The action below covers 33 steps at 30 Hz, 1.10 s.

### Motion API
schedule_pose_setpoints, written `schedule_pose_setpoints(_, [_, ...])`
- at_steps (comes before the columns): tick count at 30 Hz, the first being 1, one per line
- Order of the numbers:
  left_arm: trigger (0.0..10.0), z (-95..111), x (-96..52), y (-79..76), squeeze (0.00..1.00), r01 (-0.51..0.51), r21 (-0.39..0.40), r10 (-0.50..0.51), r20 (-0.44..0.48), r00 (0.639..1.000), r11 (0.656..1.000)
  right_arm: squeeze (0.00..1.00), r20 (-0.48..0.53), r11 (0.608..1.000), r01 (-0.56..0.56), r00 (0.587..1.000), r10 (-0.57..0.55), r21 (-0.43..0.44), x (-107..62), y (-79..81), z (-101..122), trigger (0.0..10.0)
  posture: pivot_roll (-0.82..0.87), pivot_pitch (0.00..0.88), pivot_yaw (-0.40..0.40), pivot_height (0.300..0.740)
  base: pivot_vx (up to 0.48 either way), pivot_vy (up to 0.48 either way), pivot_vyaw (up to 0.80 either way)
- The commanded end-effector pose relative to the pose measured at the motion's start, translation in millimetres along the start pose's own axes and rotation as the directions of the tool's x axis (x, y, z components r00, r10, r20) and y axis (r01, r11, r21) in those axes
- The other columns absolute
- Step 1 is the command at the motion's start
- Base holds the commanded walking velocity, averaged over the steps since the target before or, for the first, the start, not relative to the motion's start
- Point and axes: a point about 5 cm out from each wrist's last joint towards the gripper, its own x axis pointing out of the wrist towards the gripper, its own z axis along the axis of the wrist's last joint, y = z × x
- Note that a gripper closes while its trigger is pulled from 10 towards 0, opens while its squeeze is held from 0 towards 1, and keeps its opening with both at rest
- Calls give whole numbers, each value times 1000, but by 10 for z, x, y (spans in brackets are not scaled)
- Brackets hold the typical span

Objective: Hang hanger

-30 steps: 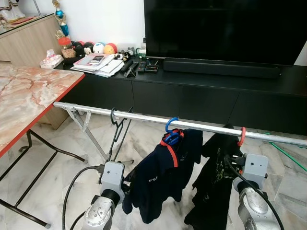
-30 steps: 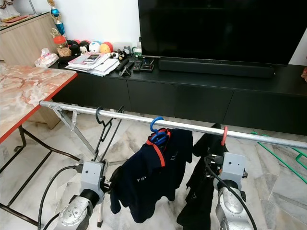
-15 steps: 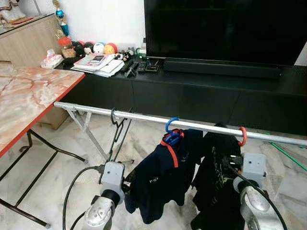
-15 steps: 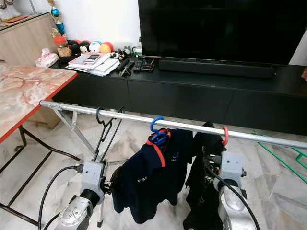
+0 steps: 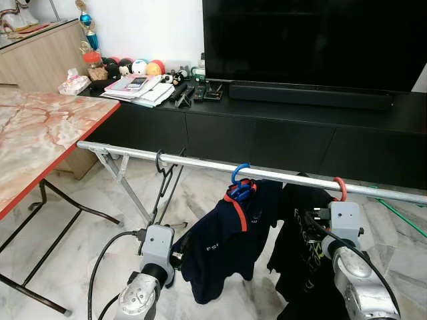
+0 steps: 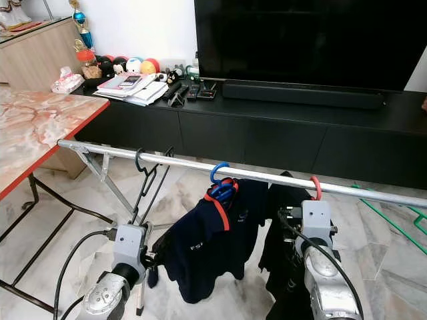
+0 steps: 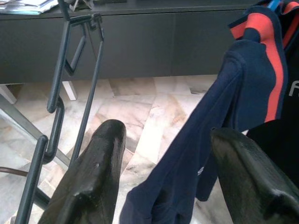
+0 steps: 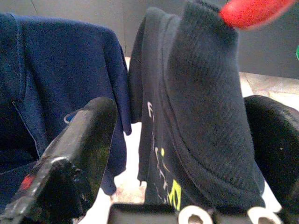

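Marble floor spreads beneath a silver rail crossing before a black TV cabinet. Toward 3 o'clock on the rail hangs the red hanger carrying a black shirt; the right gripper has its fingers spread around that shirt's shoulder. At centre hangs a navy shirt, and at 9 o'clock an empty black hanger. The left gripper gapes open beside the navy sleeve.
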Motion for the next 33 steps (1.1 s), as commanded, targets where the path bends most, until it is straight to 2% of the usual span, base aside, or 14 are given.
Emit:
schedule_pose_setpoints(1, [10000, -23, -2, -9, 0, 9, 10, -9, -7, 1000, 1000, 0, -9, 1000, 13, 1000, -13, -5, 7, -24, -1, 10000, 4, 45, 33, 740, 0, 0, 0])
schedule_pose_setpoints(12, [10000, -26, -6, -7, 0, 13, 10, -13, -10, 1000, 1000, 0, -79, 1000, -4, 997, 4, 3, 17, -51, -111, 10000, 6, 49, 35, 740, 0, 0, 0])
schedule_pose_setpoints(13, [10000, -28, -8, -5, 0, 13, 10, -13, -11, 1000, 1000, 0, -84, 1000, -4, 996, 5, 5, 19, -53, -117, 9765, 8, 51, 35, 740, 0, 0, 0])
schedule_pose_setpoints(14, [10000, -29, -10, -4, 0, 12, 10, -12, -12, 1000, 1000, 0, -86, 1000, -5, 996, 5, 7, 20, -53, -120, 5373, 8, 52, 35, 740, 0, 0, 0])
schedule_pose_setpoints(15, [10000, -30, -12, -2, 0, 12, 10, -12, -13, 1000, 1000, 0, -89, 1000, -6, 996, 7, 11, 22, -52, -123, 1529, 9, 53, 35, 740, 0, 0, 0])
schedule_pose_setpoints(16, [10000, -30, -12, -2, 0, 12, 10, -12, -13, 1000, 1000, 0, -89, 1000, -6, 996, 7, 11, 22, -52, -123, 1529, 9, 53, 35, 740, 0, 0, 0])
schedule_pose_setpoints(17, [10000, -31, -14, 0, 0, 11, 11, -11, -13, 1000, 1000, 0, -90, 1000, -7, 996, 8, 14, 24, -50, -126, 0, 11, 55, 35, 740, 0, 0, 0])
schedule_pose_setpoints(33, [10000, -46, -30, 2, 0, 17, 11, -17, -22, 1000, 1000, 0, -112, 1000, -12, 994, 15, 28, 19, -15, -192, 0, 14, 61, 39, 740, 0, 0, 0])
